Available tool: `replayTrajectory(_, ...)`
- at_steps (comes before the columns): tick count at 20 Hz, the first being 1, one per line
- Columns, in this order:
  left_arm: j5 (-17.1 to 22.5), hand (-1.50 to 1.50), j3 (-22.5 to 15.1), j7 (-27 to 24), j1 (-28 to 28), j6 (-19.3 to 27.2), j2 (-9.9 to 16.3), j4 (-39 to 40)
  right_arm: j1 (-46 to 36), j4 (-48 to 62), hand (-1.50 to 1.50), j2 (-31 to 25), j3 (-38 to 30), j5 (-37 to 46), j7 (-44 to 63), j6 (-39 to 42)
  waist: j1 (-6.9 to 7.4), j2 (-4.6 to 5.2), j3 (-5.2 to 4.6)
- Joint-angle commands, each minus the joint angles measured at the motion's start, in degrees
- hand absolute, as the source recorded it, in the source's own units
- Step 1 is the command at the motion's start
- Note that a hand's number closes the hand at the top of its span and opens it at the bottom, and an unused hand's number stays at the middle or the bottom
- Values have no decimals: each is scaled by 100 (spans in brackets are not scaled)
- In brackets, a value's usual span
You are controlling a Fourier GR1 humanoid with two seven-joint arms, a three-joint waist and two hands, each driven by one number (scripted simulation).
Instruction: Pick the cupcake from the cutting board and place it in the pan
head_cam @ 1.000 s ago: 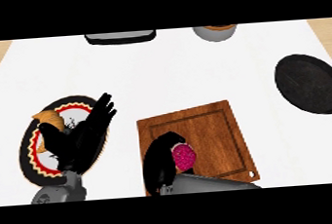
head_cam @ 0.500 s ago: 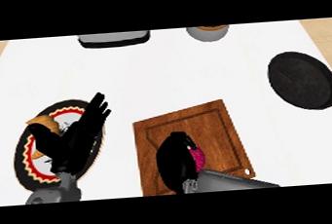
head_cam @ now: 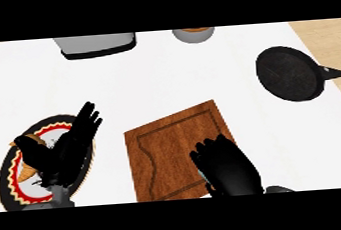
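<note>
My right hand [head_cam: 228, 167] lies over the near right part of the wooden cutting board [head_cam: 167, 137], its fingers curled downward. The cupcake is almost wholly hidden beneath it; only a pale sliver shows at the hand's left edge. Far to the right, the empty black pan [head_cam: 287, 72] sits with its handle pointing right, well away from the hand. At the left, my open left hand [head_cam: 70, 148] rests with straight fingers over a patterned plate [head_cam: 15, 185].
A croissant [head_cam: 26, 143] lies on the plate, partly under the left hand. A grey toaster [head_cam: 94, 44] and a grey cup [head_cam: 194, 35] stand along the far edge. White counter stretches between the board and the pan.
The right hand has closed over the cupcake, whose pink top showed beside it before and is now covered. The left hand has stayed over the plate.
</note>
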Motion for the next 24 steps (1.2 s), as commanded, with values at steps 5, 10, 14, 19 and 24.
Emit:
replayTrajectory(5,28,0,-33,-10,125,-34,-8,-177,1485,-1904,150,-1311,-1407,-1543,-986,-1876,40,72,5)
replayTrajectory(10,-1,0,-200,-1,209,-100,-38,-446,2580,-2162,150,-2079,-2243,-2988,-1951,-2465,306,98,0)
replayTrajectory(14,-1,0,-156,-126,-20,-256,13,6,2873,-1527,150,-2324,-3162,-4447,-3153,-2486,474,171,-16)
replayTrajectory(19,-15,0,-287,121,-229,-291,-6,-58,2984,467,150,-2447,-4186,-5011,-5155,-2314,667,147,-25)
replayTrajectory(24,-122,0,-438,75,-268,-294,-108,-107,1913,2508,150,-1790,-4668,-5277,-6245,-1858,838,154,-37)
